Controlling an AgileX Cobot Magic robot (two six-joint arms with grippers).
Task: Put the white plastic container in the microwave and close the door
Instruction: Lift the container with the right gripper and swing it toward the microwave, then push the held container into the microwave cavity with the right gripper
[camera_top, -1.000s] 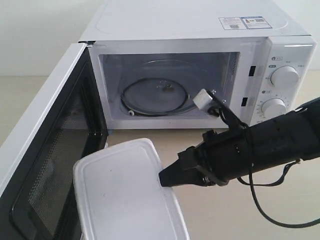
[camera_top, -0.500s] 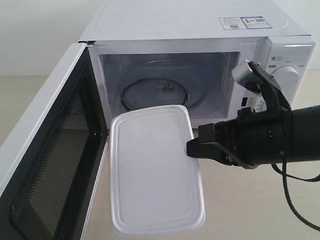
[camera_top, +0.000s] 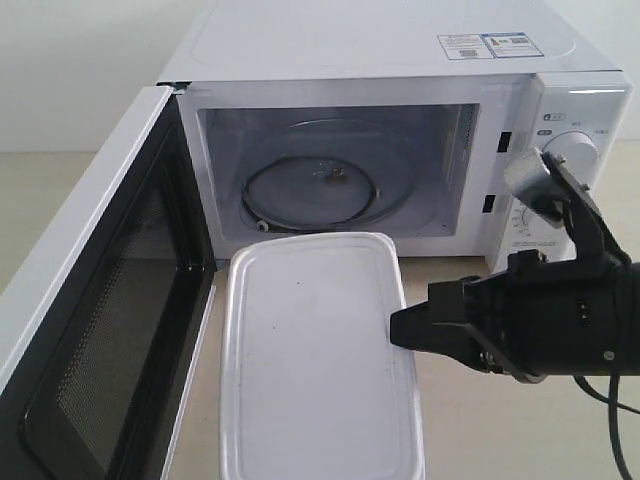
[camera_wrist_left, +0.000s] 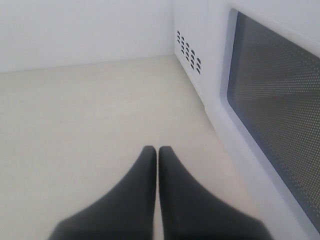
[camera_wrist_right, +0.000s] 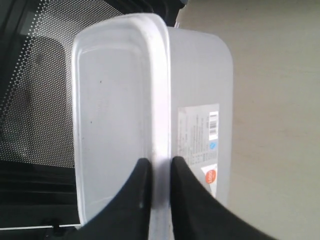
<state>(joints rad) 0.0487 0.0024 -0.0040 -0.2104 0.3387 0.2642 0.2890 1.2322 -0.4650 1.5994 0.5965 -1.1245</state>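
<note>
The microwave (camera_top: 400, 45) sits at the back of the counter (camera_top: 470, 420), its door (camera_top: 100, 300) swung out to the left. A turntable (camera_top: 310, 190) lies in the cavity. Just in front of the opening is the white plastic container (camera_top: 315, 350), between the door on its left and the right pincer (camera_top: 400, 328), which grips its right-hand rim. The knobs (camera_top: 572, 152) are behind that arm. The left pincer (camera_wrist_left: 157, 150) hangs over the counter beside the door's outer face.
</note>
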